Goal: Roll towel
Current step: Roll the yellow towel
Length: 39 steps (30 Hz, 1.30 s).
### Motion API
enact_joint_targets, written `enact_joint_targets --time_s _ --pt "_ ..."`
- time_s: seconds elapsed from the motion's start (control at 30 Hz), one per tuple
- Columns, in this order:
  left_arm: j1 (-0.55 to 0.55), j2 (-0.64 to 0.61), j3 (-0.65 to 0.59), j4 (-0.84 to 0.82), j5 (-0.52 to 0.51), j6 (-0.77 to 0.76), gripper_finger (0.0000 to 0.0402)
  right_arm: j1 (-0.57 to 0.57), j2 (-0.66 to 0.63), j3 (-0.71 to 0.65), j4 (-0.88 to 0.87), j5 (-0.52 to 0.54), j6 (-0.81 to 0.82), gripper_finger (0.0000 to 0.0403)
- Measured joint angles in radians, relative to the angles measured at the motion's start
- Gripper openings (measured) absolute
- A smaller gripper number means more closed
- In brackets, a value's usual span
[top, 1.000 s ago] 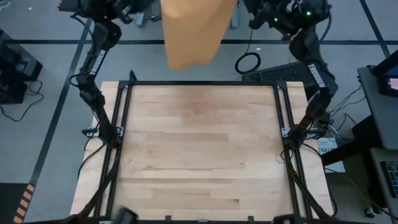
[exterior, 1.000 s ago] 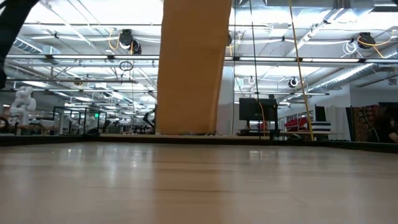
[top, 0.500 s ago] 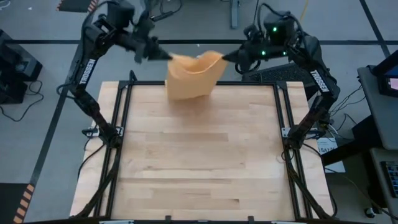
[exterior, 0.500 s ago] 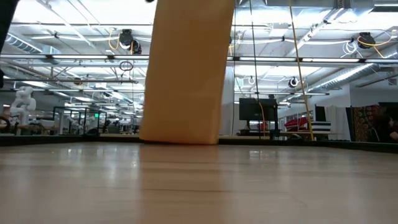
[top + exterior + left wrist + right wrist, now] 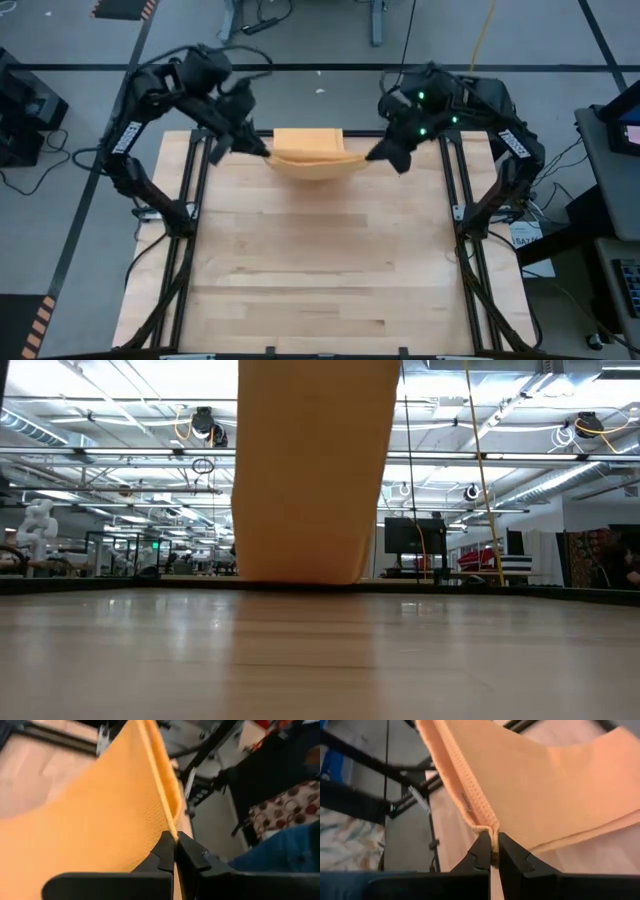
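Pincer tips [image 5: 175, 840] pinch towel [image 5: 100, 820] hem; overhead shows it sagging between arms.

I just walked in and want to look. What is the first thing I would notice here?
The big orange-yellow towel hanging between two dark robot arms at the far edge of the wooden table. The left gripper pinches one top corner and the right gripper pinches the other, jaws shut on the cloth. In the low view the towel hangs like a curtain, its bottom edge near the tabletop.
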<state>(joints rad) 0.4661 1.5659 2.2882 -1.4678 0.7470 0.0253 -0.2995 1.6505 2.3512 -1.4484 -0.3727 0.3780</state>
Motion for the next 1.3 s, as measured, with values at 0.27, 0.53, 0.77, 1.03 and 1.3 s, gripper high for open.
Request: enact_joint_targets --time_s 0.27,0.53,0.77,1.03,1.3 --pt "-0.178 -0.023 -0.219 0.017 -0.201 -0.021 0.0003 0.177 -0.001 -0.037 -0.118 0.160 0.073 0.0004" --pt "-0.297 -0.157 -0.574 0.267 -0.339 -0.229 0.0003 0.329 -0.014 -0.160 -0.108 0.206 0.111 0.0004" --pt "-0.454 -0.286 -0.867 0.451 -0.471 -0.479 0.0003 0.444 -0.014 -0.423 0.122 0.197 0.188 0.0004" --pt "-0.701 -0.286 -1.040 0.581 -0.605 -0.705 0.0003 0.623 -0.013 -0.782 0.407 0.291 0.390 0.0004" --pt "-0.880 -0.230 -1.234 0.902 -0.776 -0.857 0.0003 0.717 -0.013 -1.035 0.652 0.447 0.313 0.0004"
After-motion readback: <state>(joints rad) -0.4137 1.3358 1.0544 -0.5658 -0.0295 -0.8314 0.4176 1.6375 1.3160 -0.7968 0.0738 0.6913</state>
